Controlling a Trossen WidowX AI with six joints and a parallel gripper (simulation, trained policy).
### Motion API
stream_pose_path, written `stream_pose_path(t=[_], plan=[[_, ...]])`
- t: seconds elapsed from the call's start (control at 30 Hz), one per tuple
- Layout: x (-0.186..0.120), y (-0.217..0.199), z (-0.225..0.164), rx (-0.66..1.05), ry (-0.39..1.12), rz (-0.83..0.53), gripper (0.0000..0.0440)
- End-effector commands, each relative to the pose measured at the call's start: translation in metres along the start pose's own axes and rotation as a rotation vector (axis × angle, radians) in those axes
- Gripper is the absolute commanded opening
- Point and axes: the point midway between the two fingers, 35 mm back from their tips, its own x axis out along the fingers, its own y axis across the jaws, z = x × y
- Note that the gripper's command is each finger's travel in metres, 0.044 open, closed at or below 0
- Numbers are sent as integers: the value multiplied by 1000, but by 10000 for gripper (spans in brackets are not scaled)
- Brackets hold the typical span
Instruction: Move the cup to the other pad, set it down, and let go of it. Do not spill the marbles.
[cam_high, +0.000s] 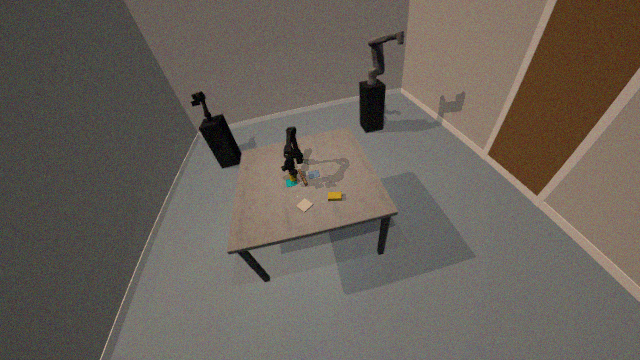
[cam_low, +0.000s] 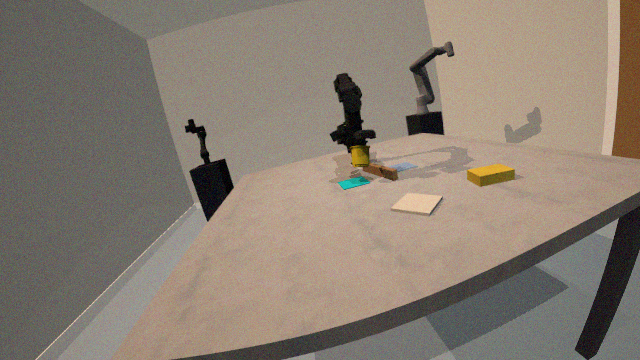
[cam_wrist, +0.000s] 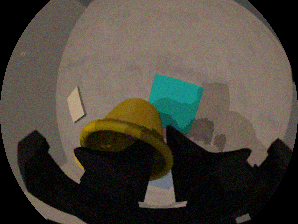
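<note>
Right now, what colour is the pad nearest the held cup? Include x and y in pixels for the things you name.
The pad (cam_high: 290, 183) (cam_low: 354, 183) (cam_wrist: 176, 95) is plain teal; the wrist view shows it best.

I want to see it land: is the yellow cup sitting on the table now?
No, the yellow cup hangs from the gripper, above the table.

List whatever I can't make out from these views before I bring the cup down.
- Marbles in the yellow cup: wrist view, the dark interior and a finger hide how many there are.
- Cup's underside: turned away in the wrist view; too small in the top view.
- Gap between cup and teal pad: top view, too small to judge.
- Blue pad: wrist view, mostly behind cup and fingers.
</note>
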Motion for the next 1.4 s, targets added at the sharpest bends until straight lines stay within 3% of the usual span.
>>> stream_pose_path(t=[0.0, 0.37, 0.6, 0.73, 1.37], plan=[[8, -7, 3, 11, -4, -10, 2], [31, -31, 5, 56, 0, -52, 39], [41, -41, 7, 83, -7, -59, 93], [38, -38, 12, 107, -17, -18, 169], [3, -43, 17, 169, -16, 93, 246]])
